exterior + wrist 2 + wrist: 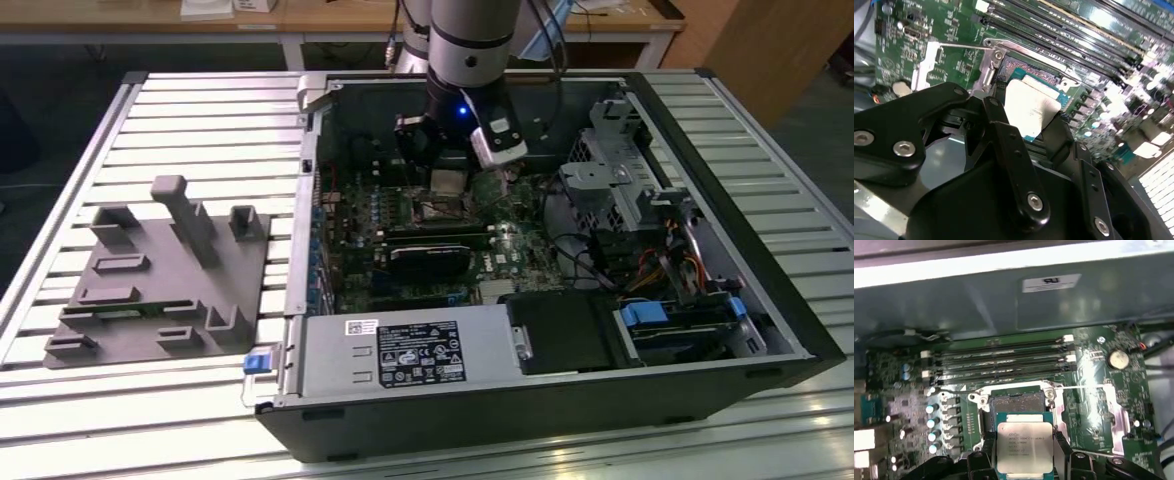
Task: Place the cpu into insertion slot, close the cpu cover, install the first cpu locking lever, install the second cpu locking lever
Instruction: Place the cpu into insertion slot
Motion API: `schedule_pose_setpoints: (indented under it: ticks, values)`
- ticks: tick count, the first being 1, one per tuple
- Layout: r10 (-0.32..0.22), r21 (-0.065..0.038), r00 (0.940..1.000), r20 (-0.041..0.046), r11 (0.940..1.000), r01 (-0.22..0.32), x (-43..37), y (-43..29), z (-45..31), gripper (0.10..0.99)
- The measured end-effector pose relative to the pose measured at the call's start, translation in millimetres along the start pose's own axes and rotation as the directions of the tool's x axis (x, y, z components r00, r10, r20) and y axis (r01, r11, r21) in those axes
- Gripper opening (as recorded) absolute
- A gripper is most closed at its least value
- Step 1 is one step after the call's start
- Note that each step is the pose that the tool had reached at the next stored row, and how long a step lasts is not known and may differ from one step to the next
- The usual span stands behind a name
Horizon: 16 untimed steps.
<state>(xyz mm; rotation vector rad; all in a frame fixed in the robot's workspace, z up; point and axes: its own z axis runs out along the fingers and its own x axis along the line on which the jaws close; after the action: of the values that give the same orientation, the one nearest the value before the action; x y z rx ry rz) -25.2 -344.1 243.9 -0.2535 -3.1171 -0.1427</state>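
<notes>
While in pincer (1025, 441), flat silvery cpu (1024, 454)

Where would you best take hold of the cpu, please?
Probably by two opposite side edges, coming from above: the cpu is a thin flat square, top face up. The gripper holds it that way now, a finger on each edge, near the slot.

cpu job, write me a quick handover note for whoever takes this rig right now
The gripper is shut on the cpu, held close by the insertion slot and not seated in it.
The cpu cover lies swung open beside the slot, whose dark centre is bare.
Done: cpu picked up and at the slot.
Left: seating the cpu, closing the cover, both locking levers.
</notes>
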Motion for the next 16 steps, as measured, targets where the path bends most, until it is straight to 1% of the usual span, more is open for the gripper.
schedule_pose_setpoints:
  ticks: [3,4,6,8,12,14,16]
  values:
    - [0.056,-0.001,0.9984,0.005,0.9985,-0.056,0.0,0.0,0.3,0.541]
    - [0.091,-0.002,0.9958,0.0081,0.9958,-0.091,0.0,-0.1,0.5,0.541]
    - [0.127,-0.003,0.9919,0.0113,0.9919,-0.127,0.0,-0.1,0.6,0.541]
    - [0.162,-0.004,0.9867,0.0144,0.9868,-0.162,0.0,-0.1,0.7,0.541]
    - [0.233,-0.007,0.9724,0.0205,0.9726,-0.233,0.0,-0.1,0.9,0.541]
    - [0.267,-0.008,0.9634,0.0234,0.9637,-0.267,0.0,-0.1,0.9,0.541]
    - [0.302,-0.01,0.9531,0.0263,0.9534,-0.301,0.0,-0.1,1.0,0.541]
